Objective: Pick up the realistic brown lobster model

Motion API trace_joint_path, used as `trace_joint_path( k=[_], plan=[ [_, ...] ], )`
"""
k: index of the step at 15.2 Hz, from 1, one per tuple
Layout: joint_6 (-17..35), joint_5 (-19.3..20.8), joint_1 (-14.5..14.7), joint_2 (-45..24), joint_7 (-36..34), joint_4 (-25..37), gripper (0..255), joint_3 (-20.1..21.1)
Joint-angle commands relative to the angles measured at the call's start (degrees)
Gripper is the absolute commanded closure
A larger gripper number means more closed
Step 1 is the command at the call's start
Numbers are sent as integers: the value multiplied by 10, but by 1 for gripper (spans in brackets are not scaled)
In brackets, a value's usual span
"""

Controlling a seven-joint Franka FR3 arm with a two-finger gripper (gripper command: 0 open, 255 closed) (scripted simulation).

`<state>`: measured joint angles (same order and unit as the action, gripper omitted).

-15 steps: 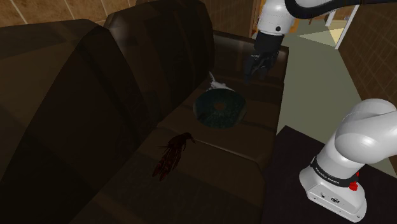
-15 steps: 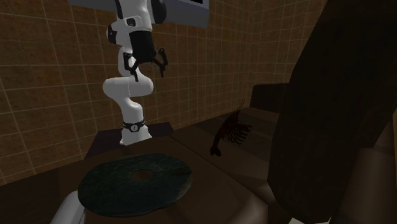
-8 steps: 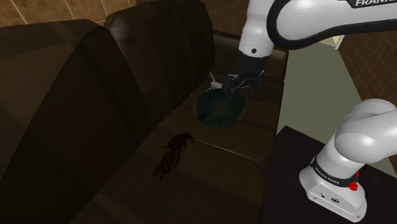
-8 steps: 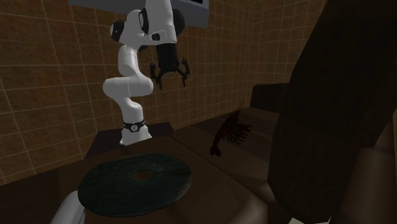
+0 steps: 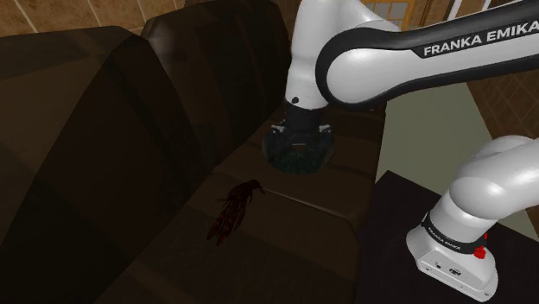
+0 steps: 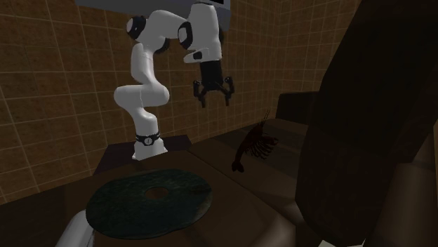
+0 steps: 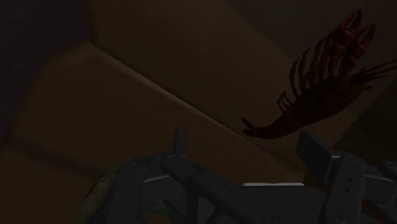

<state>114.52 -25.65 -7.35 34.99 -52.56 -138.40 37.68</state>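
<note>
The lobster model (image 5: 233, 210) is dark reddish brown and lies flat on the dark sofa seat (image 5: 294, 229), close to the backrest. In the second exterior view the lobster (image 6: 254, 145) lies beyond the round disc. My gripper (image 6: 213, 95) hangs open in the air, well above the seat and short of the lobster, fingers pointing down. In the wrist view the lobster (image 7: 324, 83) lies ahead of the open gripper (image 7: 248, 149), off to one side. Nothing is between the fingers.
A dark green round disc (image 5: 298, 155) with a centre hole lies on the seat under my wrist, also seen as disc (image 6: 149, 198). A pale object (image 6: 76, 231) sits beside it. The tall sofa backrest (image 5: 112, 129) rises behind the lobster. My stand (image 5: 402, 259) adjoins the sofa.
The arm has swung from the sofa's far end to above the disc, nearer the lobster. The gripper stayed open, and the lobster and disc have not moved.
</note>
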Motion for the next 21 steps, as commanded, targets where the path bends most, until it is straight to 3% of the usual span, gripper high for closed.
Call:
trace_joint_path(
  k=[1, 5, 8, 10, 11, 12, 14, 21],
  plan=[
    [27, 0, -23, -41, -69, 25, 0, 49],
    [75, 33, -88, -130, -206, 80, 0, 149],
    [109, 102, -160, -219, -332, 129, 0, 245],
    [129, 204, -219, -313, -451, 165, 0, 326],
    [132, 296, -232, -388, -538, 186, 0, 358],
    [127, 359, -211, -440, -596, 203, 0, 350],
    [141, 362, -177, -443, -598, 195, 0, 314],
    [175, 409, -145, -479, -630, 176, 0, 283]
  ],
)
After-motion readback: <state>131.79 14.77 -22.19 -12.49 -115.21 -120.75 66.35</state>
